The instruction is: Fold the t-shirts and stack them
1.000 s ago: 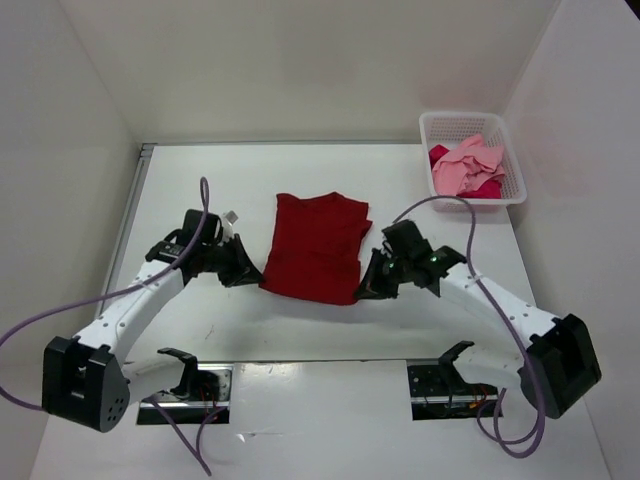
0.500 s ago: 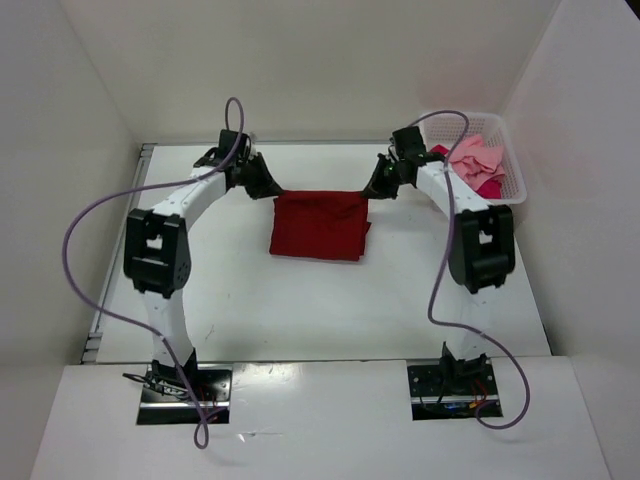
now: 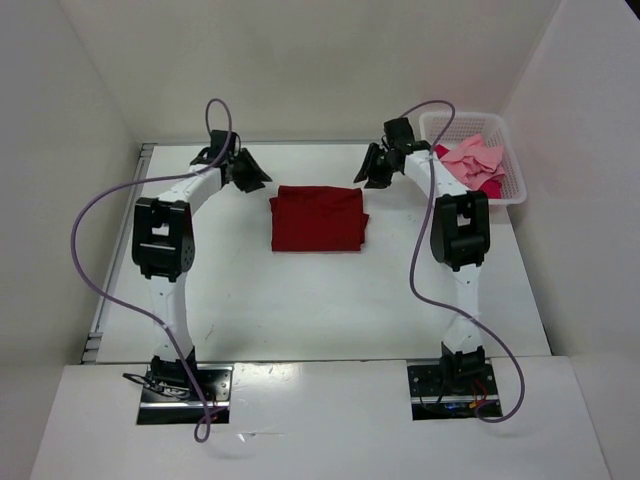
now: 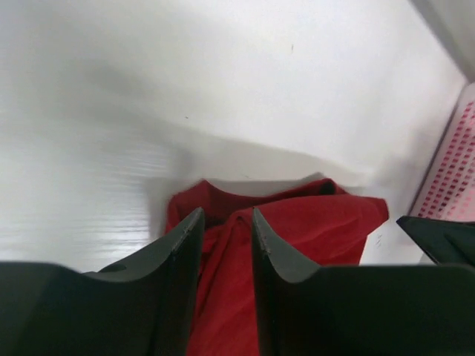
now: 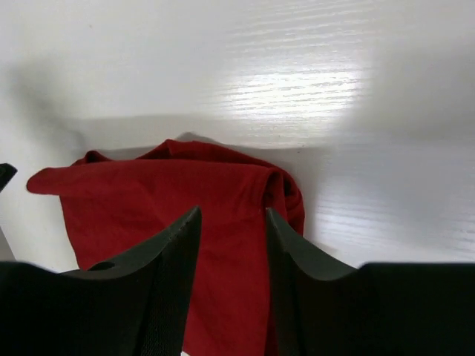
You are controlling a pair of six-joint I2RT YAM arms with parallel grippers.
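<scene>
From above, the dark red t-shirt [image 3: 318, 220] lies folded mid-worktop [image 3: 300, 300], with the left hand [image 3: 258, 180] and right hand [image 3: 364, 178] just off its far corners. The pink t-shirts [image 3: 470, 160] sit in the basket [image 3: 470, 117]. Left wrist: fingers [image 4: 174, 256] parted, gripping nothing, red cloth beyond. Right wrist: fingers [image 5: 167, 259] spread too, empty.

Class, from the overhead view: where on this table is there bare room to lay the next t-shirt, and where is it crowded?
Bare: the wide strip of table between the dark red shirt and the near edge. Crowded: the far edge, where the left gripper and right gripper flank that shirt, and the basket corner.
</scene>
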